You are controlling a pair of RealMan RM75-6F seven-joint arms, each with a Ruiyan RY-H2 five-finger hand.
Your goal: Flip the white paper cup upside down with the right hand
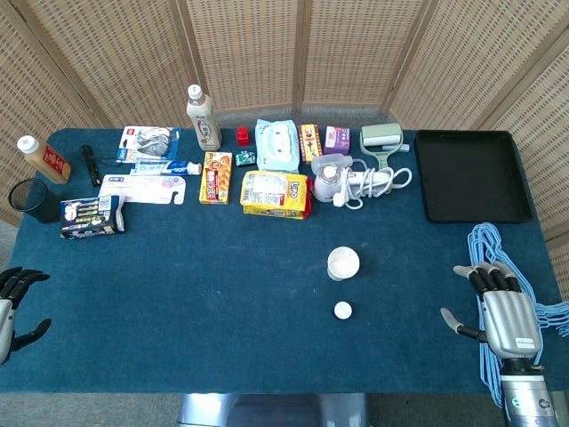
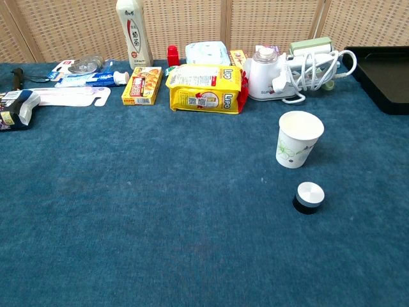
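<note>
White paper cup [image 2: 299, 147] green-printed, chest view only.

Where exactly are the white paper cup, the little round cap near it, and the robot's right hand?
white paper cup [image 2: 298, 148], chest view, on its printed side wall.
round cap [image 2: 309, 194], chest view, on its silvery top face.
right hand [image 1: 507, 313], head view, on the back of the hand.

The right hand [image 1: 505, 313] has a ribbed silver-grey back with black fingers and a grey wrist cuff, while the left hand [image 1: 13, 302] shows black fingers on a pale grey body.
</note>
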